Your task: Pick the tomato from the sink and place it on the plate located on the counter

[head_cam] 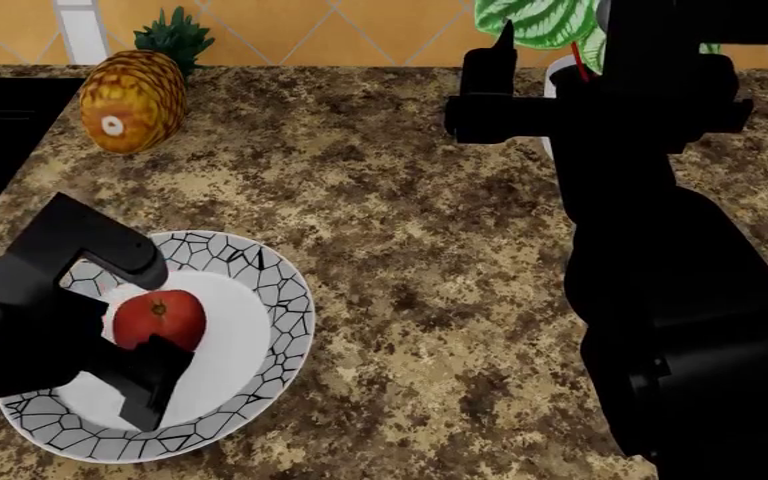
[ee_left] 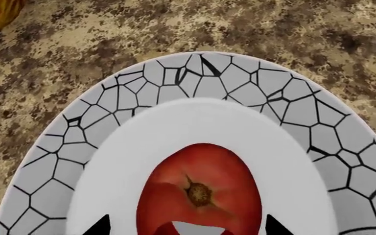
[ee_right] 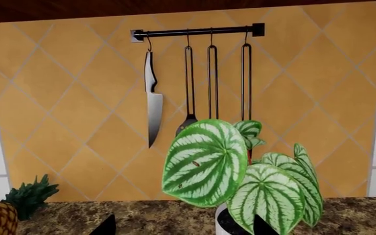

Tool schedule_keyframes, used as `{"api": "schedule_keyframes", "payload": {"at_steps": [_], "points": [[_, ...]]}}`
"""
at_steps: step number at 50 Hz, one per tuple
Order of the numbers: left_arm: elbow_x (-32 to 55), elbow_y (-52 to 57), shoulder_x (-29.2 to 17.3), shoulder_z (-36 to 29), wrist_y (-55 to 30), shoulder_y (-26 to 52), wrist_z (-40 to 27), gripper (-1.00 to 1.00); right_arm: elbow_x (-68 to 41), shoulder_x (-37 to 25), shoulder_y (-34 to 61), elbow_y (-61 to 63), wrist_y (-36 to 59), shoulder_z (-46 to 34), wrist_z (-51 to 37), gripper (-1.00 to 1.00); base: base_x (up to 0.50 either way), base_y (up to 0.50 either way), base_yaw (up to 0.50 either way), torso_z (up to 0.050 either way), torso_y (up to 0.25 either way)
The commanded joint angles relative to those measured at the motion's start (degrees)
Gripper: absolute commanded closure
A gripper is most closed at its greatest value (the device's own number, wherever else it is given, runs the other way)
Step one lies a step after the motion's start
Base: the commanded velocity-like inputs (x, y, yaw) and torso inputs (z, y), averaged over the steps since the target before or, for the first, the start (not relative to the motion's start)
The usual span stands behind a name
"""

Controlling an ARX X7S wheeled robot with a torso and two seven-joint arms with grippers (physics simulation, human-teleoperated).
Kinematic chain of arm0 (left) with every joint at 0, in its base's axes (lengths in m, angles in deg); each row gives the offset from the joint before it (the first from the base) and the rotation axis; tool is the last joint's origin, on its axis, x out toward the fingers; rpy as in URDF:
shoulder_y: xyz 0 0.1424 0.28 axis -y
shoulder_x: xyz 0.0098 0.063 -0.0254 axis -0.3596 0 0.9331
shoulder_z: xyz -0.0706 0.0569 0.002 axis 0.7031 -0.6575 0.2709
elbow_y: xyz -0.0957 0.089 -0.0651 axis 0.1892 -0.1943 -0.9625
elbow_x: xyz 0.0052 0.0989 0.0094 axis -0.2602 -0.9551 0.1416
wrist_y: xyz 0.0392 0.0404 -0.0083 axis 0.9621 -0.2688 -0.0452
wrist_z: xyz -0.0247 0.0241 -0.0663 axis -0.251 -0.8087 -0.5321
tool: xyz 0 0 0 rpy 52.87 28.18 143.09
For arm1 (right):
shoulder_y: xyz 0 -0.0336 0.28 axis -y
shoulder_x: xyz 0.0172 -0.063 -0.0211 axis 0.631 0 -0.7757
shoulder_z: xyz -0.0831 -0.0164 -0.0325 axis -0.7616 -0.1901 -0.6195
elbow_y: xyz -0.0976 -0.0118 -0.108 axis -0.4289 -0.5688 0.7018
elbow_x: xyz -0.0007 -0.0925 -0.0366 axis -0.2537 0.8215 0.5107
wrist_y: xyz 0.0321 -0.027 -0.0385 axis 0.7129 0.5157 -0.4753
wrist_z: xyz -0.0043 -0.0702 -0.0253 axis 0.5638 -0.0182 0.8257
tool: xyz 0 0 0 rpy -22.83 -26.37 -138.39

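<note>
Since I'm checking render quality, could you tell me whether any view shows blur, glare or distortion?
Left wrist view: sharp, but the plate looks stretched and the close tomato is cut off by the frame edge. Head view: even light, no glare, black arms lacking detail. Right wrist view: crisp, flat lighting on the plant.

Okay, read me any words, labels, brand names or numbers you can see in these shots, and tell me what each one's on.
None: no view shows any readable text.
The pineapple has a small pale round mark, possibly a sticker, with no legible writing.
The plate carries only black crack lines, no lettering.
The knife and the plant leaves are unmarked.
</note>
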Motion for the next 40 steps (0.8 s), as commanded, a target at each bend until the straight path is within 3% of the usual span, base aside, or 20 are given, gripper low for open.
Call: {"api": "schedule_keyframes", "payload": {"at_steps": [1,22,40], "points": [[0.78,0.62,0.05,0.72,-0.83,0.70,-0.64,-1.00,-0.17,-0.14,0.01,0.18,0.03,-0.10,-0.04,-1.00,0.00,0.00,0.00,0.000,0.000],[6.37,2.32,-0.06,10.94,-4.37,7.08,-3.41,-1.00,-0.46,0.16,0.29,0.60,0.21,-0.45,-0.44,-1.00,0.00,0.00,0.00,0.000,0.000],[14.51,13.25,-4.99,28.94,-7.04,4.48,-12.99,-1.00,-1.24,-0.43,-0.31,2.50,0.99,-0.33,-0.99,-1.00,0.00,0.00,0.00,0.000,0.000]]}}
